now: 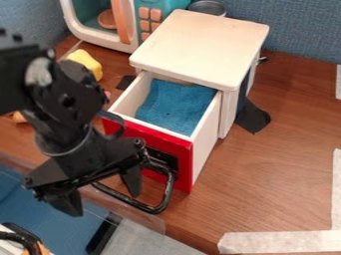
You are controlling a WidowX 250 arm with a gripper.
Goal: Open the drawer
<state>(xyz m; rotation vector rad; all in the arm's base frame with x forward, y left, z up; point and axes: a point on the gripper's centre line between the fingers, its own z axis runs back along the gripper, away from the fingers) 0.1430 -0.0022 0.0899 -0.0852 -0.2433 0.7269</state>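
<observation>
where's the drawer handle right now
In the camera view, the black handle is just below and left of centre, attached to the red drawer front, with the gripper close by toward the picture's left.

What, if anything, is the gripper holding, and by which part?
Nothing is clamped: the gripper is open at the black handle, its fingers apart.

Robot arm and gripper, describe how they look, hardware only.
The arm is matte black, built of chunky rounded joints with small round bolts and a pale grey patch near the view's left edge. A thin dark cable loops beside it. The gripper is black too, with a wide angular crossbar and two stubby, tapering fingers.
</observation>
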